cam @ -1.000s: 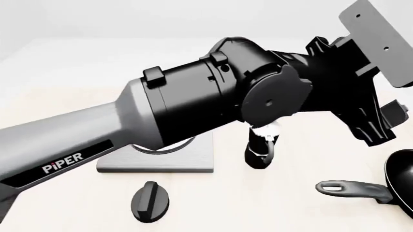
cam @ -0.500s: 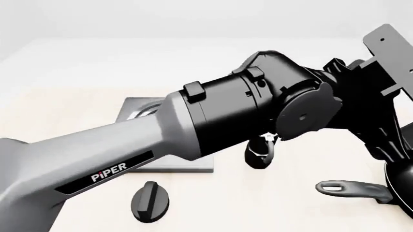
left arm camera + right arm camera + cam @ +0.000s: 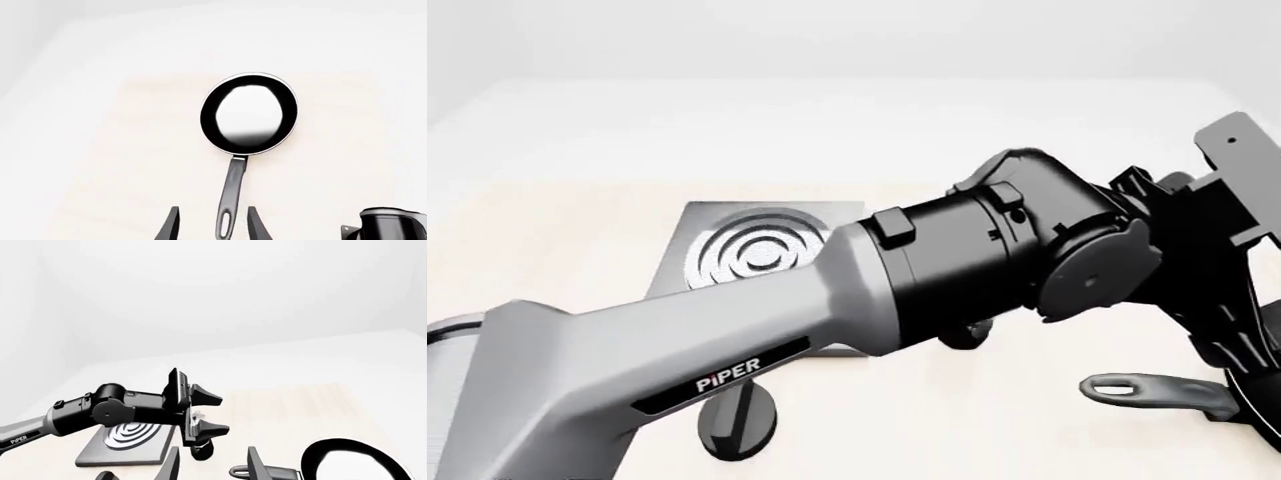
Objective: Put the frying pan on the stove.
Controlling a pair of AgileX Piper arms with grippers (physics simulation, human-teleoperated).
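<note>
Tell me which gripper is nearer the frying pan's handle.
Left, though not by much. The left gripper hangs over the frying pan with its open fingers either side of the handle's end. The right gripper hovers back from it, also open.

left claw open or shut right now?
Open. In the left wrist view the left claw has its two fingers spread apart, with the frying pan handle's end between them, not visibly pinched.
</note>
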